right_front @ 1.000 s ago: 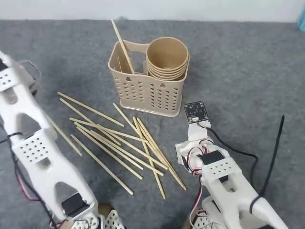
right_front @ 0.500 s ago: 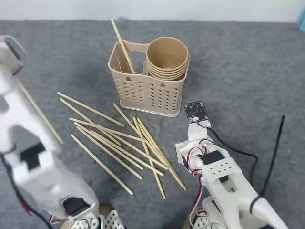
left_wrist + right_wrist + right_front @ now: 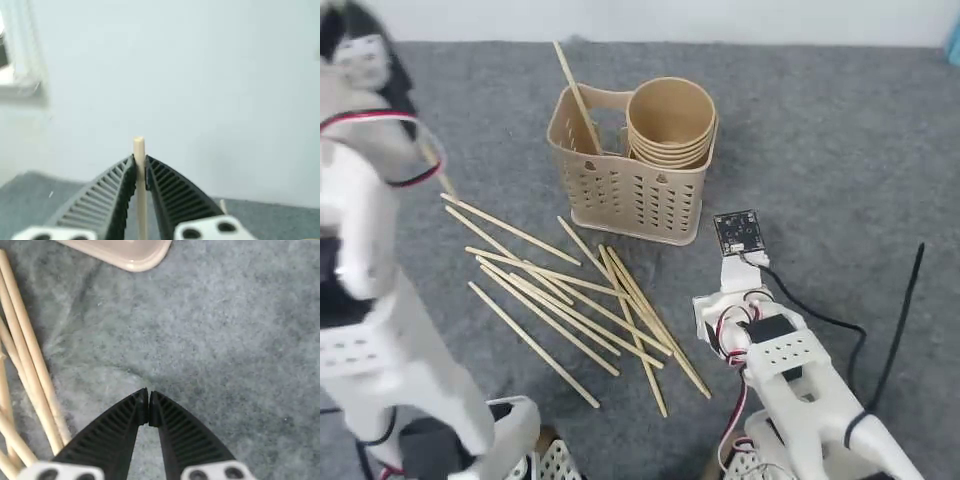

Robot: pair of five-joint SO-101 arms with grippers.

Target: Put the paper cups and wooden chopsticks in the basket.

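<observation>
One wooden chopstick (image 3: 139, 147) is pinched near its end in the left gripper (image 3: 140, 172), raised high at the left. Roughly a dozen loose chopsticks (image 3: 560, 295) lie scattered on the grey mat (image 3: 840, 150) in the middle. Behind them, the basket (image 3: 620, 195) holds stacked paper cups (image 3: 670, 120) and one leaning chopstick (image 3: 575, 90). The right gripper (image 3: 148, 407) is closed on nothing, near the basket's corner. These light, stiff, smooth sticks probably pivot; gripping mid-length seems safer.
</observation>
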